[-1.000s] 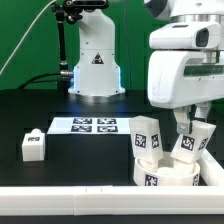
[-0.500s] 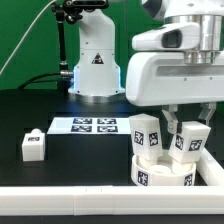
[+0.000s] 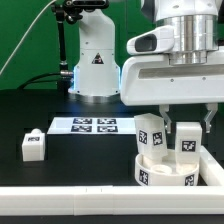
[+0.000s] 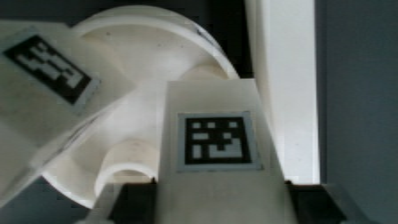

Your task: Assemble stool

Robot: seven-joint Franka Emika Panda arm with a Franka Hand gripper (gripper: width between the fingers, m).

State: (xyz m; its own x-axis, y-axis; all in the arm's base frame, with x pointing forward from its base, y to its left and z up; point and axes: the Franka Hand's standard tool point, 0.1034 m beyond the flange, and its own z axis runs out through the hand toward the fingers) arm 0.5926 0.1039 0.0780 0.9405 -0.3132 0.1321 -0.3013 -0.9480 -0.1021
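I read the gripper [image 3: 187, 127] as clenched on an upright leg [image 3: 187, 140], whose sides meet the fingers in the wrist view, standing on the seat [image 3: 165, 172]. The seat lies at 4 o'clock from the marker board [image 3: 92, 125], with a second leg [image 3: 150, 133] planted at its 10 o'clock. A loose leg [image 3: 33, 146] lies at the board's 8 o'clock.

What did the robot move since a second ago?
The tool rotated in place, turning the held leg from tilted to upright over the seat. The standing leg shifted a little to the right; the loose leg and the marker board stayed put.
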